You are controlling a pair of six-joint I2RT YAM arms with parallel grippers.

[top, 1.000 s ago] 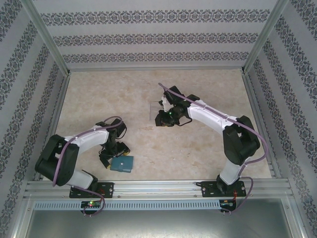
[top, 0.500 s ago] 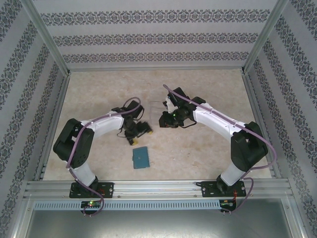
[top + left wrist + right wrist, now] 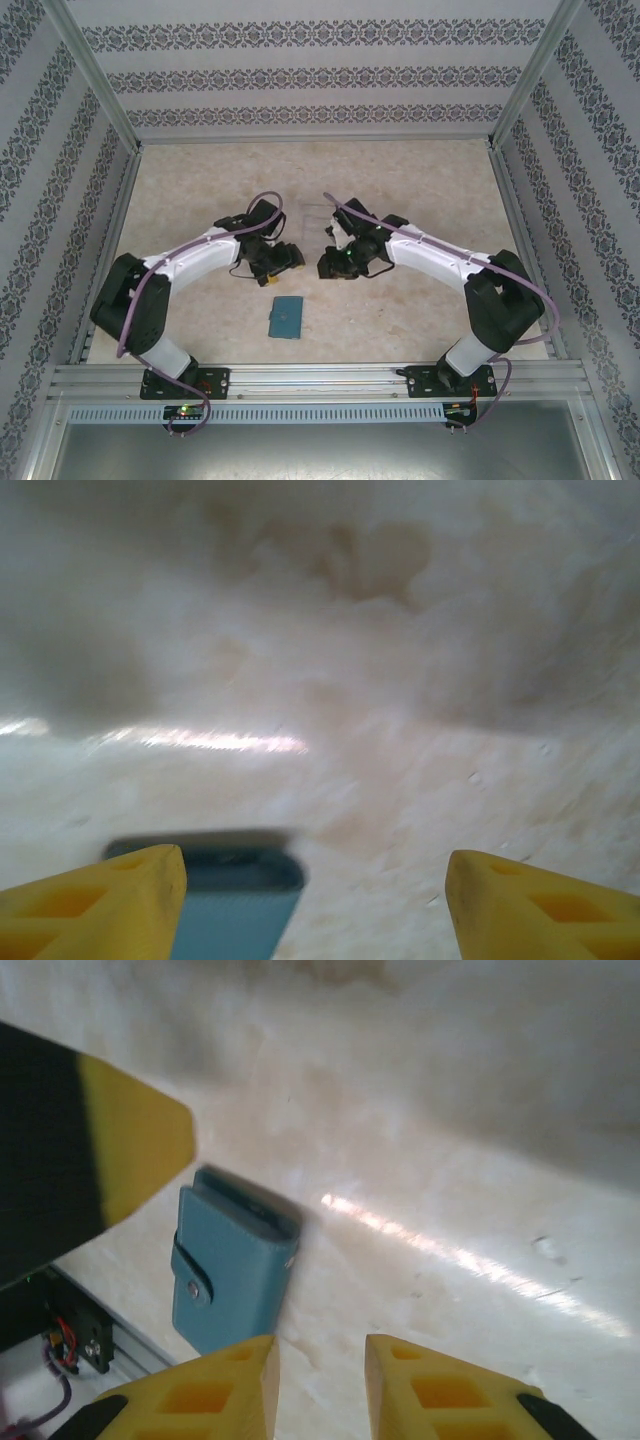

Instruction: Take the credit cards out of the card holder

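Now that the left gripper has let go, the holder lies flat and folded on the tabletop close to the near edge, about midway between the arm bases. A second ago it was in that gripper's grasp further toward the left edge; for the last half second it has not moved. Its tab looks snapped down, and no cards are out, so by my reading the task proper has not begun.

Just beyond it, the left gripper hangs spread wide and empty, the holder's far end under its left finger. Opposite, the right gripper has come nearer; its fingers stand a little apart, holding nothing — the holder lies just ahead, apart from them.
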